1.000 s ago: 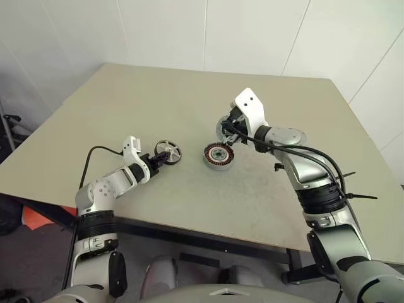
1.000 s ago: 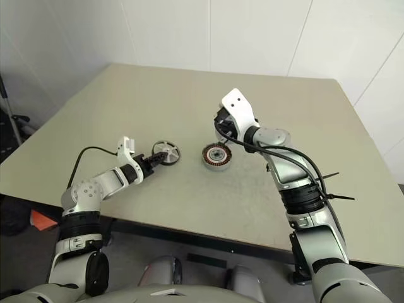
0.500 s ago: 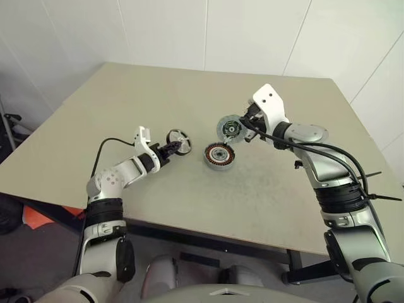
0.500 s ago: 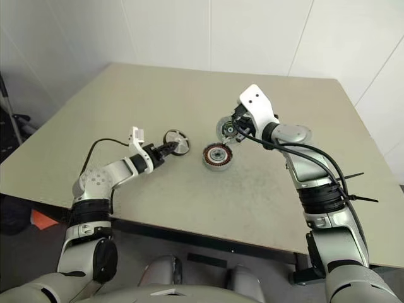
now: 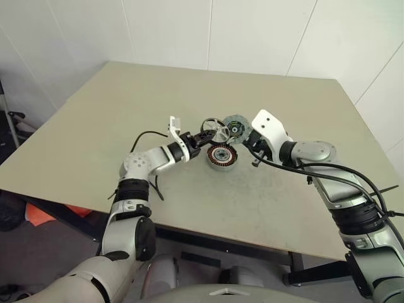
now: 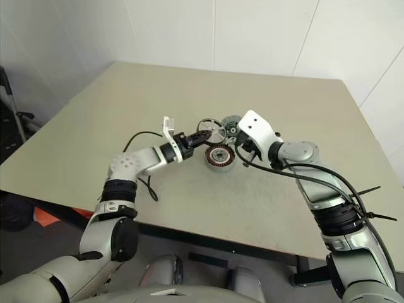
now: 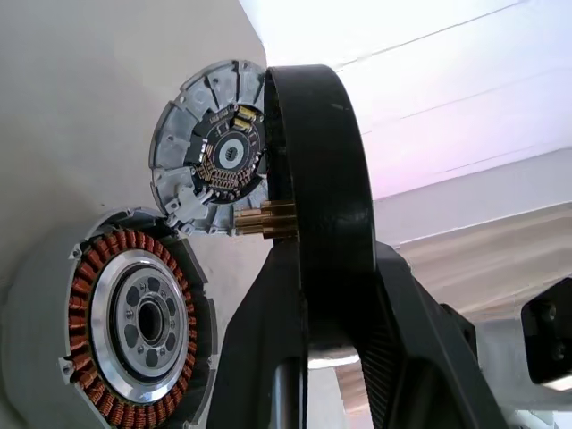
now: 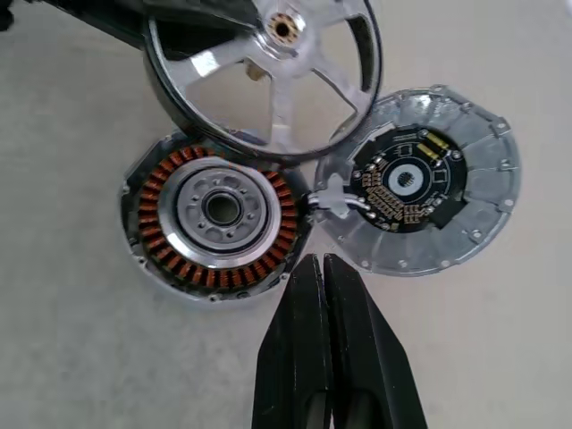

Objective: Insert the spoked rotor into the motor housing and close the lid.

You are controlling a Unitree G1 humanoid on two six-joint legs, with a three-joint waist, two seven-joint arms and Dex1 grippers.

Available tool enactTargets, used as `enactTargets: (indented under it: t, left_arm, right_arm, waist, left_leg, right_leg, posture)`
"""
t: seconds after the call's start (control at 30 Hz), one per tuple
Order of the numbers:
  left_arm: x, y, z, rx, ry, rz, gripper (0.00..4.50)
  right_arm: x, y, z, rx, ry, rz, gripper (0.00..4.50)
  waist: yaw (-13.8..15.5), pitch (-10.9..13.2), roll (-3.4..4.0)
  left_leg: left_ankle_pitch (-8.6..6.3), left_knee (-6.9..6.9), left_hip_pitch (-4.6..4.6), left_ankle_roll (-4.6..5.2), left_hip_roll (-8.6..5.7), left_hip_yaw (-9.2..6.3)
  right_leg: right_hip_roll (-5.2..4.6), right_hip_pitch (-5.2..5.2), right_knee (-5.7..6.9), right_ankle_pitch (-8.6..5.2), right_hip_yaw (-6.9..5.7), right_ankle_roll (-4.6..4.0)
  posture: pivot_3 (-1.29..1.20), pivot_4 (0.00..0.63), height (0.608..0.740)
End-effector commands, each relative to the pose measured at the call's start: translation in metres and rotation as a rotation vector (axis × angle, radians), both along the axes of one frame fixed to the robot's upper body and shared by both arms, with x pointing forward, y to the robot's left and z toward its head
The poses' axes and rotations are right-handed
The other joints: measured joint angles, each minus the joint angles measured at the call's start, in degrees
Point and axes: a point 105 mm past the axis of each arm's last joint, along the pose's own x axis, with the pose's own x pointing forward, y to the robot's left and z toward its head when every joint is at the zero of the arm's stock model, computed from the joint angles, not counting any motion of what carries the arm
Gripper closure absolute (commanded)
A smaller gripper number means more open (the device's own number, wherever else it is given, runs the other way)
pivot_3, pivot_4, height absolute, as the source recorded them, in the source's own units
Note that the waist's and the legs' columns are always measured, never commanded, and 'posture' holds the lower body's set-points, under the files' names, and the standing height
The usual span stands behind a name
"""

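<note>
Holding the spoked rotor [image 5: 216,130] over the motor housing [image 5: 220,156]; no legible markings.

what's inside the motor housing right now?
The motor housing holds a ring of copper windings around a silver hub with a dark centre bore. No rotor is seated yet: the spoked rotor, held by the left end effector, overlaps its far rim, hiding that edge.
</note>
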Motion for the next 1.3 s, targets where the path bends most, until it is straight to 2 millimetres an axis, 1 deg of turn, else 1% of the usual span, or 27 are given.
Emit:
enactTargets:
  t: [0.03,0.2,0.3,0.43,0.57,0.7,0.8,0.97,1.17,1.3]
  left_arm:
    - [0.004,-0.012,0.011,-0.010,-0.048,-0.030,4.09]
    - [0.006,-0.023,0.006,-0.015,-0.023,-0.054,4.09]
    - [0.008,-0.026,-0.003,-0.002,0.010,-0.055,4.09]
    - [0.005,-0.033,-0.016,0.037,0.045,-0.078,4.09]
    - [0.005,-0.035,-0.027,0.079,0.078,-0.074,4.09]
    - [0.003,-0.036,-0.033,0.107,0.094,-0.086,4.09]
    - [0.005,-0.032,-0.034,0.105,0.096,-0.077,4.09]
    - [0.007,-0.020,-0.030,0.091,0.087,-0.055,4.09]
    - [0.006,-0.003,-0.035,0.091,0.102,-0.025,4.09]
    - [0.002,-0.003,-0.039,0.101,0.113,-0.027,4.09]
  right_arm:
    - [-0.005,-0.002,0.013,-0.037,-0.054,0.009,4.50]
    - [-0.010,-0.011,0.015,-0.056,-0.057,-0.016,4.50]
    - [-0.011,-0.014,0.016,-0.063,-0.061,-0.031,4.50]
    - [-0.013,-0.016,0.017,-0.066,-0.062,-0.039,4.50]
    - [-0.013,-0.016,0.017,-0.066,-0.066,-0.044,4.50]
    - [-0.013,-0.016,0.017,-0.065,-0.068,-0.046,4.50]
    - [-0.012,-0.017,0.017,-0.064,-0.071,-0.051,4.50]
    - [-0.011,-0.016,0.016,-0.063,-0.071,-0.051,4.50]
    - [-0.008,-0.013,0.015,-0.061,-0.071,-0.046,4.50]
    - [-0.006,-0.012,0.016,-0.059,-0.073,-0.040,4.50]
  waist:
    - [0.04,0.00,0.00]
    - [0.18,0.00,0.00]
    - [0.23,0.00,0.00]
    - [0.28,0.00,0.00]
    - [0.40,0.00,0.00]
    - [0.41,-0.01,0.01]
    - [0.41,-0.01,0.01]
    - [0.38,-0.01,0.01]
    - [0.28,-0.01,0.02]
    - [0.31,-0.01,0.02]
  left_leg:
    - [-0.01,0.00,0.01,0.03,-0.01,0.00]
    - [-0.12,0.01,0.03,0.20,-0.11,-0.01]
    - [-0.12,0.01,0.04,0.22,-0.12,0.00]
    - [-0.13,0.01,0.07,0.23,-0.12,0.00]
    - [-0.14,0.01,0.08,0.25,-0.13,-0.01]
    - [-0.15,0.02,0.20,0.26,-0.13,0.00]
    - [-0.17,0.02,0.34,0.29,-0.13,0.00]
    - [-0.26,0.01,0.50,0.43,-0.13,0.00]
    - [-0.27,0.01,0.55,0.44,-0.12,0.00]
    - [-0.29,0.01,0.53,0.49,-0.16,0.01]
  right_leg:
    - [0.00,0.05,-0.06,0.02,0.00,0.03]
    - [-0.10,0.18,-0.22,0.06,0.00,0.08]
    - [-0.11,0.19,-0.21,0.06,0.00,0.08]
    - [-0.12,0.22,-0.22,0.06,0.00,0.09]
    - [-0.14,0.22,-0.21,0.06,0.00,0.08]
    - [-0.15,0.32,-0.21,0.06,0.00,0.08]
    - [-0.15,0.47,-0.22,0.05,0.00,0.08]
    - [-0.17,0.62,-0.22,0.05,0.00,0.07]
    - [-0.17,0.66,-0.22,0.05,0.00,0.07]
    - [-0.22,0.66,-0.24,0.05,0.00,0.07]
  posture:
    - [0.00,0.000,0.740]
    - [0.00,0.000,0.740]
    - [0.00,0.000,0.740]
    - [0.00,0.000,0.740]
    - [0.00,0.000,0.740]
    - [0.00,0.000,0.740]
    - [0.00,0.000,0.740]
    - [0.00,0.000,0.740]
    - [0.00,0.000,0.740]
    - [0.00,0.000,0.740]
